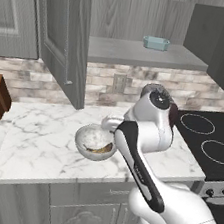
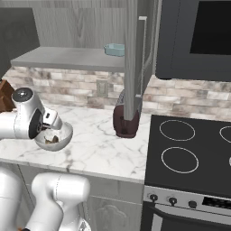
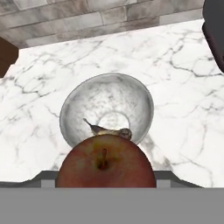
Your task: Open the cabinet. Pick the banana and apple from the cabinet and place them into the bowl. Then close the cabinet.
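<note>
A light-blue dish [image 1: 156, 43] sits on the shelf, a dark red toaster [image 2: 126, 118] on the marble table [image 1: 35, 133] beside the black stove [image 2: 189, 153].

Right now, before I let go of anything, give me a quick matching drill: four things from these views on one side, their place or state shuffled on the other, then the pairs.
Things:
1. apple
2. banana
3. cabinet
4. small blue dish

Place or state:
A. doors swung open
B. on the cabinet shelf
C. lying inside the bowl
D. close in front of the hand camera, above the bowl

Pairs: 1-D, 2-C, 3-A, 4-B
</note>
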Controlling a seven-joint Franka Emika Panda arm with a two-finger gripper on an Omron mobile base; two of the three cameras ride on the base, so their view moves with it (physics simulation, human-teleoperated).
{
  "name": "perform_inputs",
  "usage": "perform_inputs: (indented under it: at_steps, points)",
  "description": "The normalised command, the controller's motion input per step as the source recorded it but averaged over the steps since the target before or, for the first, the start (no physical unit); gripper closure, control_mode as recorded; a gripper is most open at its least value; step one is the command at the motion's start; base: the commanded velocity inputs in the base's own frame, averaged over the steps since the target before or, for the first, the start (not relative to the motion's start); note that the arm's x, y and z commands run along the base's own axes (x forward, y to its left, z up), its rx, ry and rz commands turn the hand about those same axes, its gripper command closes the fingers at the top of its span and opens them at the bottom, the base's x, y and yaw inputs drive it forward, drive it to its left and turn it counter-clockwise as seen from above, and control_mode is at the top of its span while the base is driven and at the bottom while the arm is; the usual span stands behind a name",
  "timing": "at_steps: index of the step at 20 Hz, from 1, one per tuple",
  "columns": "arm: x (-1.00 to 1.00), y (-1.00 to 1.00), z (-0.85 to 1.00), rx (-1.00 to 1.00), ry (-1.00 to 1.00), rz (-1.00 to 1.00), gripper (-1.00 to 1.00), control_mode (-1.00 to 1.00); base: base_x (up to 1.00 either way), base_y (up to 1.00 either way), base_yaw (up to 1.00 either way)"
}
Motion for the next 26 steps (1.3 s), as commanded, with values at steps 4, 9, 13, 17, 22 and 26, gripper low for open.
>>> perform_inputs:
  at_steps: [4, 9, 13, 17, 22, 26]
  points:
    - [0.08, 0.03, -0.31, 0.00, 0.02, 0.00, 1.00, -1.00, 0.00, 0.00, 0.00]
    - [0.05, 0.06, -0.32, 0.00, 0.02, 0.00, 1.00, -1.00, 0.00, 0.00, 0.00]
    - [0.10, 0.12, -0.29, 0.00, 0.04, 0.00, 1.00, -1.00, 0.00, 0.00, 0.00]
    - [0.19, 0.14, -0.25, 0.00, 0.05, 0.00, 1.00, -1.00, 0.00, 0.00, 0.00]
    - [0.21, 0.09, -0.22, 0.00, 0.05, 0.00, 1.00, -1.00, 0.00, 0.00, 0.00]
    - [0.23, 0.08, -0.22, 0.00, 0.03, 0.00, 1.00, -1.00, 0.00, 0.00, 0.00]
